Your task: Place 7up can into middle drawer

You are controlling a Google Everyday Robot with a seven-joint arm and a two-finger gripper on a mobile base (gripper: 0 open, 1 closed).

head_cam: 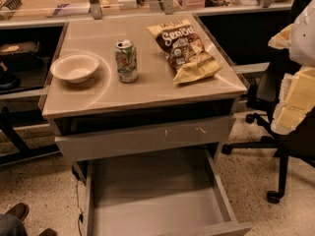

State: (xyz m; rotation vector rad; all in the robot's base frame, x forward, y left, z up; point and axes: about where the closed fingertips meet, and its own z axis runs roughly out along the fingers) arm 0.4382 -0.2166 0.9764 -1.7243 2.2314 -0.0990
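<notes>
The 7up can (126, 61) stood upright on the bench (147, 93), left of centre, with its long axis vertical and its silver top uppermost. A white bowl (75, 67) sat just beside it on the left, apart from it. A crisp bag (187, 50) lay flat to its right, also apart, with a strip of bare surface between them. The gripper (294, 101) was taken to be the pale, blocky form at the far right edge of the view. It was off the bench, beyond its right-hand corner and higher than the bench top. It was open, and it carried nothing that could be seen. The can therefore lay well to the left of the gripper and further back, with the crisp bag across the direct line between them. In the inspector's judgement, an approach from above or from the front edge would clear the bag and suit the upright can. The middle drawer (152, 200) stood pulled out below the bench, its flat grey floor bare and facing up. It sat under a closed drawer front (147, 139) bearing pale scratches. The drop point was thus forward of the can and well below it. The can had not yet been grasped, so the whole task remained to be done. An office chair (275, 146) stood close by the gripper's side.
</notes>
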